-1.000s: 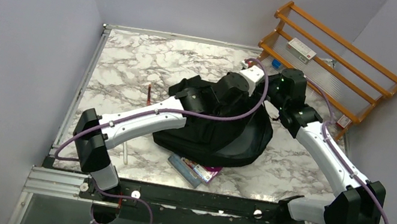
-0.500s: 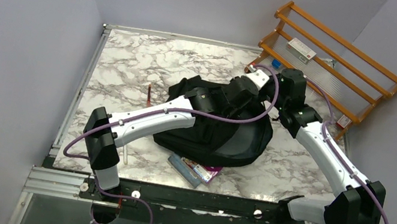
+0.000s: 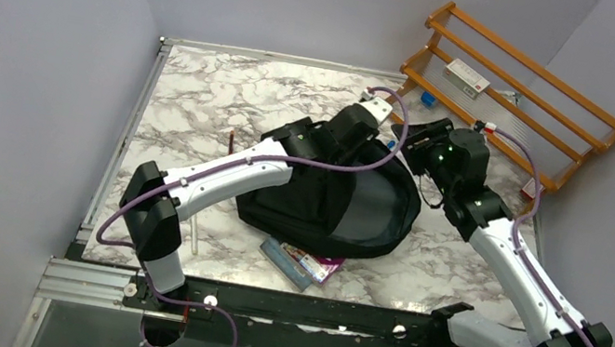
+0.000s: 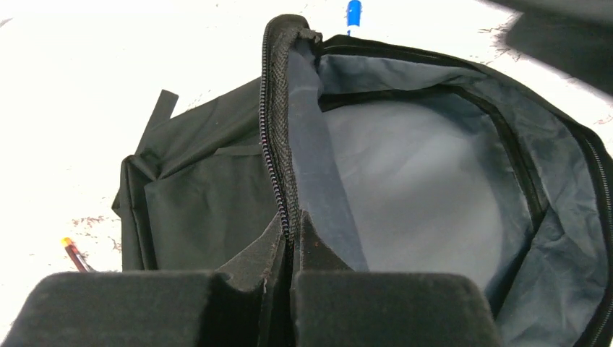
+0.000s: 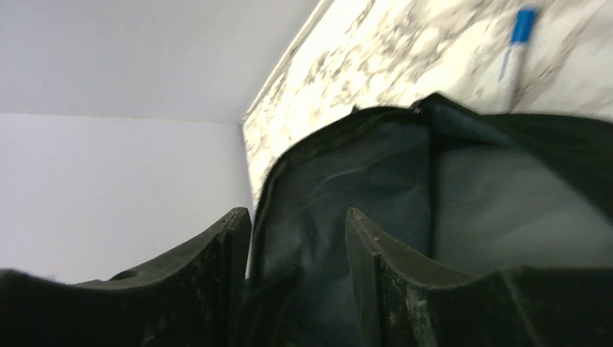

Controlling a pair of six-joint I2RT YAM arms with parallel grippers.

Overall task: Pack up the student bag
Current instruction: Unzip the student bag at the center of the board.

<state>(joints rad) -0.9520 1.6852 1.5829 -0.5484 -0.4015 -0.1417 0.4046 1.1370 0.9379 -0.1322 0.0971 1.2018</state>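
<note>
The student bag (image 3: 345,208) lies in the middle of the marble table, black, with its mouth held open and the grey lining showing. My left gripper (image 3: 350,133) is shut on the zipper rim at the bag's far side; in the left wrist view the jaws (image 4: 291,220) pinch the zipper edge (image 4: 278,130), with the open lining (image 4: 412,181) to the right. My right gripper (image 3: 409,139) stands open beside the bag's back right rim. In the right wrist view its fingers (image 5: 298,217) straddle the rim of the bag (image 5: 361,181) without pinching it.
A wooden rack (image 3: 515,95) with a white box (image 3: 466,76) stands at the back right. Books (image 3: 300,262) lie against the bag's near edge. A red pencil (image 3: 233,147) and a white stick (image 3: 193,237) lie left of the bag. A blue pen (image 5: 519,29) lies behind it.
My left gripper has shut on the bag's zipper rim. My right gripper has let go, opened and drawn back to the right. The bag's mouth gapes wider.
</note>
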